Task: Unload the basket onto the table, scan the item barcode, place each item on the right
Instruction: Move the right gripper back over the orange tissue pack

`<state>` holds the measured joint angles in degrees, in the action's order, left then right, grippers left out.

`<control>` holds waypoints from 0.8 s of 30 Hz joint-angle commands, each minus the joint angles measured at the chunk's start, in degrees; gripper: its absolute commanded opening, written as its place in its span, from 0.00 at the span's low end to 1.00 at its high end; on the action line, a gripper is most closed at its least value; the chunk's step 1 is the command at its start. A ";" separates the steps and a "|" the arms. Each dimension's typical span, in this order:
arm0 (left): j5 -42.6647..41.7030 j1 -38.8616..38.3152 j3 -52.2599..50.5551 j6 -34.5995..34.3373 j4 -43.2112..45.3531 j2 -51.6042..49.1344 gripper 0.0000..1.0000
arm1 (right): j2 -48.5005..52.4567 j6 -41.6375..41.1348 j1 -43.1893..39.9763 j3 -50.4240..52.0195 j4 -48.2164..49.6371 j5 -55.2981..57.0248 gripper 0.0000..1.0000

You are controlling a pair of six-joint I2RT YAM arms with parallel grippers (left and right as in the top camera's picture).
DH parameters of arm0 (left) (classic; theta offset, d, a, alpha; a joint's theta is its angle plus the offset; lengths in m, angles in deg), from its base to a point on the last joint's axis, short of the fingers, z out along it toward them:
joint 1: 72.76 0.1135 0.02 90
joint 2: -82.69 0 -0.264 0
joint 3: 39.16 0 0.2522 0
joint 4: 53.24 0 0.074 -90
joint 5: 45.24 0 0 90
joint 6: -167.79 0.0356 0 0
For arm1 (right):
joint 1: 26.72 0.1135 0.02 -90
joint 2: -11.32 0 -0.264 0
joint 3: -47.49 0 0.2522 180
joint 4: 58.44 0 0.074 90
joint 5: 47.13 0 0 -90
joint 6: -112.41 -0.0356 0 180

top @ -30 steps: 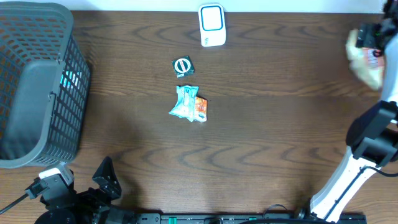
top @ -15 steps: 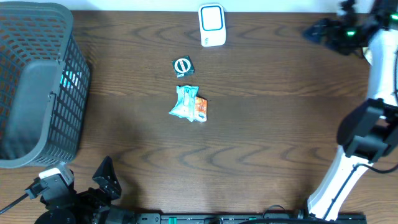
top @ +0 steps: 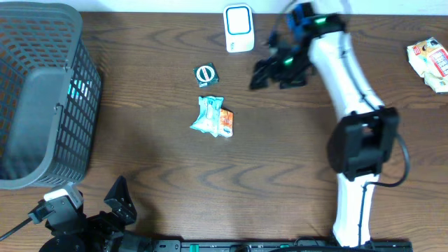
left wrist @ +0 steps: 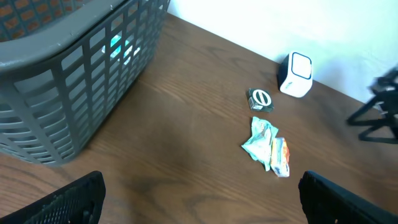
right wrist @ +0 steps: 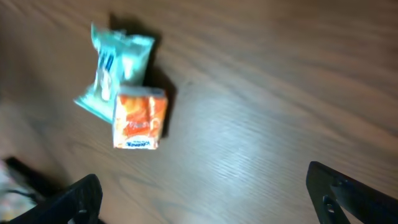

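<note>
The right gripper (right wrist: 202,177) hangs over the far middle of the dark brown wooden table (top: 140,161) with its jaws spread wide and nothing between them. Its wrist view looks down on a small orange carton (right wrist: 139,117) with a crinkled turquoise plastic packet (right wrist: 115,68) touching its far side; bare wood fills the space between the fingers. Seen from overhead, this pair lies to the near left of the gripper, around the middle of the table. Farther off and just left of the gripper sits a small dark green square packet with a white ring on it (top: 206,74), apart from the pair. A white upright scanner with a blue-edged face (top: 239,28) stands at the far edge, beyond the gripper and slightly to its left. A beige packet with a red and white label (top: 428,63) lies alone at the far right edge, well apart from the arm.

The left gripper (left wrist: 199,180) sits at the near left corner, jaws wide apart and empty. A tall grey plastic lattice basket (top: 73,119) stands on the left side of the table.
</note>
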<state>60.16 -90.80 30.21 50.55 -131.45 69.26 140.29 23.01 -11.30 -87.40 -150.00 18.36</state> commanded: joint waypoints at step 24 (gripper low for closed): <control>0.98 0.24 -0.28 -0.52 0.04 0.09 0.97 | 0.61 -10.71 13.55 7.10 10.19 11.08 0.99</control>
<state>60.16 -90.80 30.21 50.57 -131.45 69.26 140.29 14.93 2.08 -82.81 -140.85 29.00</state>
